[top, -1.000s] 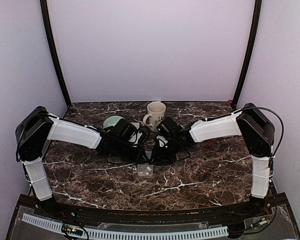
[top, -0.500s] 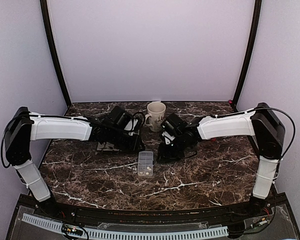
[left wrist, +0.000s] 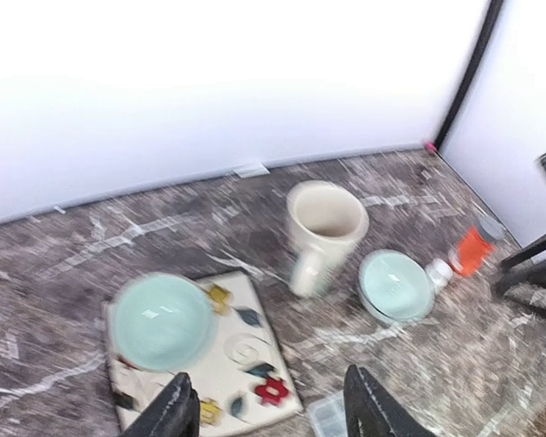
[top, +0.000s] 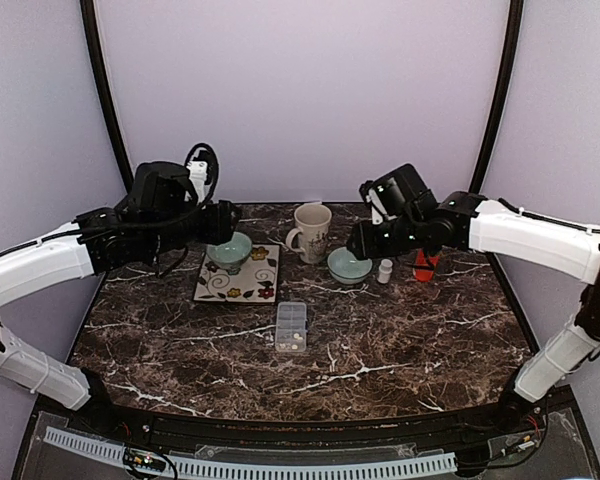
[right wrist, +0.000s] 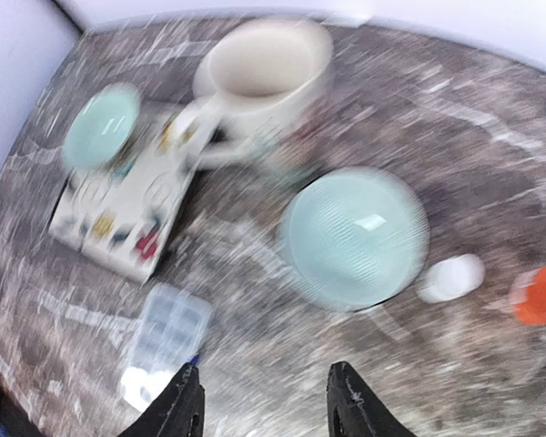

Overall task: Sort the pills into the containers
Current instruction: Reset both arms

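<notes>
A clear pill box (top: 291, 322) lies mid-table on dark marbled table (top: 410, 340), with pale pills (top: 296, 343) showing at its near end. Beyond it, a flowered plate (top: 242, 287) carries a green bowl (top: 228, 250). A second bowl (top: 349, 265), white bottle (top: 385, 271) and orange bottle (top: 425, 266) stand rightward, a mug (top: 312, 231) farther back. The left gripper (left wrist: 268, 414) and right gripper (right wrist: 264, 405) hover above, jaws spread, empty.
</notes>
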`<state>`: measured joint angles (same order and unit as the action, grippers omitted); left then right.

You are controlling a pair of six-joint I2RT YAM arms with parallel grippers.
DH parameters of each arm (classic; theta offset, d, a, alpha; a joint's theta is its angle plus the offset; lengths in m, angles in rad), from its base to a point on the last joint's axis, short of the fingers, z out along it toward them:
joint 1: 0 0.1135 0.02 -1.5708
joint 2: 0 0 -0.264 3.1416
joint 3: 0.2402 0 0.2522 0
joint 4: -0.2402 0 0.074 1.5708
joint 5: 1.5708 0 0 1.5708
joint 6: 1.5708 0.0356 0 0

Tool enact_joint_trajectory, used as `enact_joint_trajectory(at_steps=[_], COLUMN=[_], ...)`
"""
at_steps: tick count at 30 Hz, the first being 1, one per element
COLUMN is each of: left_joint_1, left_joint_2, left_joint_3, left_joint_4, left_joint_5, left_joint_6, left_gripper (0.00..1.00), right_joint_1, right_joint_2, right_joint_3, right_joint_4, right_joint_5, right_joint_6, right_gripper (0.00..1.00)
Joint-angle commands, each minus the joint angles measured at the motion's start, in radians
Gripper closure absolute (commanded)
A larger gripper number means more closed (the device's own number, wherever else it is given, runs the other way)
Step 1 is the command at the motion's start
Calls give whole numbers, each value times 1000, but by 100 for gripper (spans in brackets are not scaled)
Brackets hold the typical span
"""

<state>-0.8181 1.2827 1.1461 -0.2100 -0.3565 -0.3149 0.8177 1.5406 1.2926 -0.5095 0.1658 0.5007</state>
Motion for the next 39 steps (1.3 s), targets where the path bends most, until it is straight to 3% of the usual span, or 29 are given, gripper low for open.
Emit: enact_joint_trajectory(at_steps=[1, 7, 10, 14, 19, 21, 23, 27, 31, 39], left_joint_1=[30, 114, 137, 150, 163, 169, 176, 222, 315, 607], left_joint_2=[-119, -233, -271, -332, -385, -394, -394, -372, -325, -270], left_joint_3=[-100, -225, -287, -374, -457, -475, -488, -493, -499, -537], left_joint_4=[78, 139, 180, 267, 362, 380, 391, 399, 421, 519], left_joint_5=[-246, -297, -325, -348, -362, -360, -360, -306, -206, 31], left_joint_6=[93, 102, 138, 202, 259, 271, 282, 293, 301, 261], left_gripper=[44, 44, 44, 43, 41, 40, 39, 37, 35, 32], right_joint_1=[-132, -246, -338, -492, -515, -515, -515, -514, -515, -514], right_joint_2=[-126, -301, -381, -454, -475, -457, -432, -390, -417, -454], right_joint_3=[-44, -294, -428, -495, -532, -516, -494, -440, -463, -491], right_joint_4=[102, 447, 574, 563, 533, 482, 412, 292, 320, 356], right_joint_5=[226, 430, 468, 468, 468, 564, 608, 664, 651, 647], right_joint_6=[-90, -295, -318, -318, -318, -170, -113, -11, -34, -90], right_gripper=[52, 52, 52, 52, 52, 21, 16, 12, 12, 12])
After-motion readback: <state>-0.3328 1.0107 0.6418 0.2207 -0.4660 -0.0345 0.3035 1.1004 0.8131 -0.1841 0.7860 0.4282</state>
